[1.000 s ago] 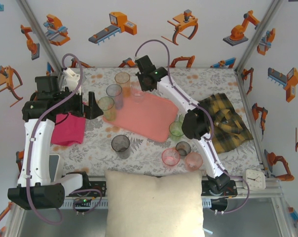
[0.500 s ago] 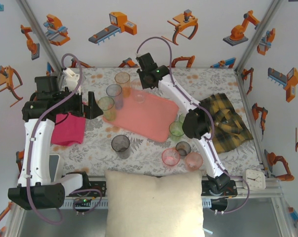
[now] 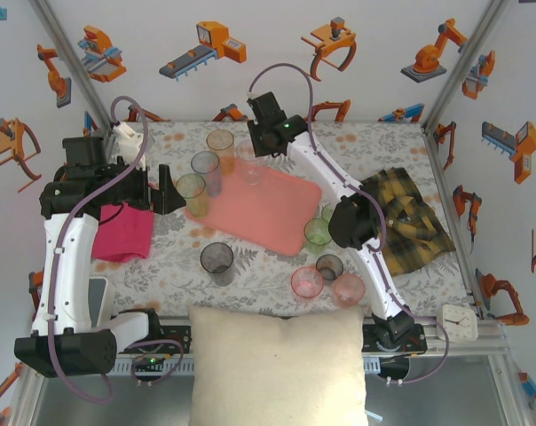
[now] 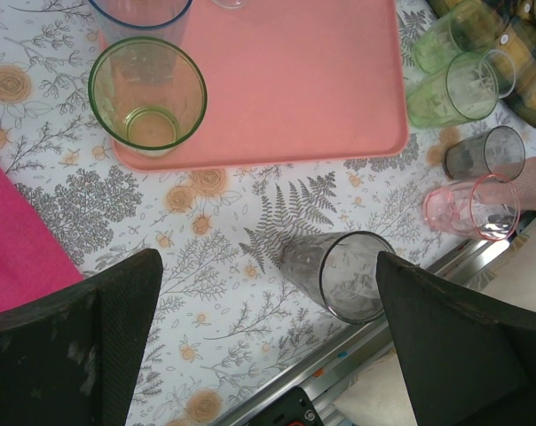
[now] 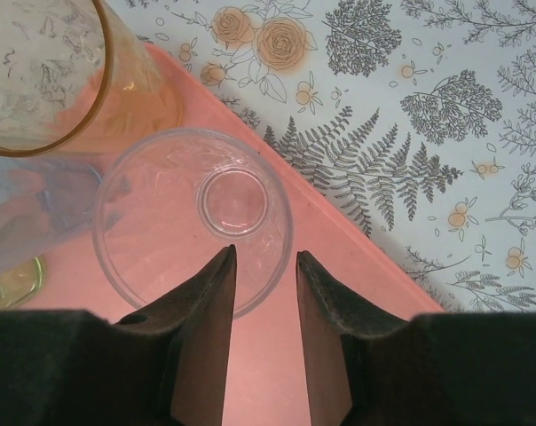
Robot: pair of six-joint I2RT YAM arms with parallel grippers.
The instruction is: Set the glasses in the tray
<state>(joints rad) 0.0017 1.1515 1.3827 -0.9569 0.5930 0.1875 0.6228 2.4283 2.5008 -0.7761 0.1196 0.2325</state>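
Right wrist view: the right gripper [image 5: 264, 257] is partly open. Its fingers straddle the near rim of a clear tumbler [image 5: 193, 217] without clamping it. The tumbler stands on the tray [image 5: 264, 355], long axis vertical, mouth up, beside an amber tumbler [image 5: 46, 71].

Left wrist view adds a green tumbler [image 4: 148, 93] on the tray's corner and a grey tumbler [image 4: 335, 275] upright on the table [image 4: 215, 257].

The left gripper [image 4: 268, 262] is spread wide and holds nothing.

glasses [image 5: 197, 213]: translucent glossy plastic, scuffed | tray [image 4: 295, 80]: smooth matt plastic | worktop [image 4: 232, 266]: matt floral-printed covering | fingers [image 5: 197, 355]: black, matt, grainy | pink cloth [image 4: 19, 248]: soft, matt
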